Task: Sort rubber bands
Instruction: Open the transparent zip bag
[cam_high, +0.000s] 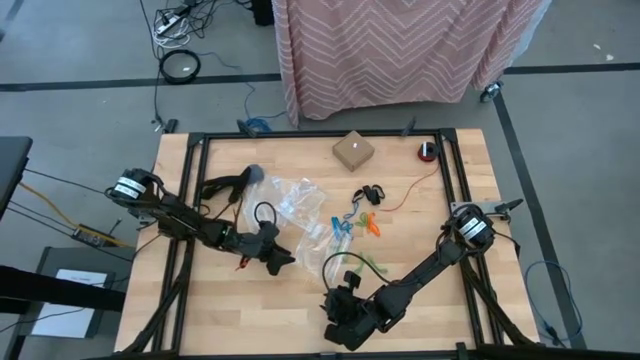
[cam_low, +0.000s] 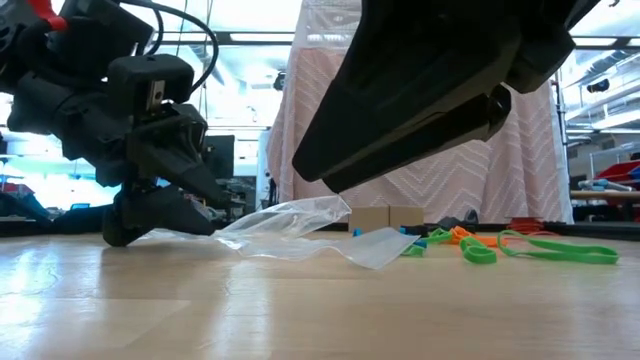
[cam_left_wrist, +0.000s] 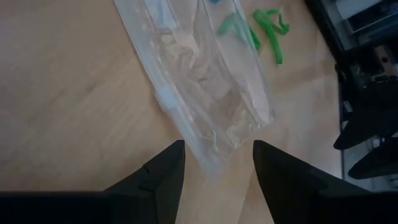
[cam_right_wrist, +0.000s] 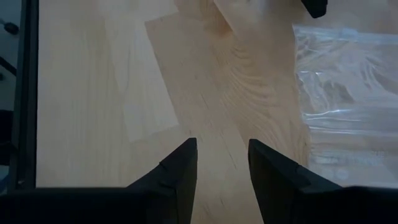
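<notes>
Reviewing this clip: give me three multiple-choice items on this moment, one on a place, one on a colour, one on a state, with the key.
1. Where does the small cardboard box stand?
A. At the table's far edge, beyond the bands
B. Between the two grippers
C. Inside a clear bag

2. What colour is the long rubber band lying farthest right in the low view?
A. Black
B. Green
C. Blue

3. How is the left gripper?
A. Shut on a rubber band
B. Shut and empty
C. Open, its fingers either side of the end of the clear plastic bag

Key: 1 A, the high view shows the box at the far edge. 2 B, that loop is plainly green. 3 C, the left wrist view shows a wide gap between the fingers with the bag's end in it.
</notes>
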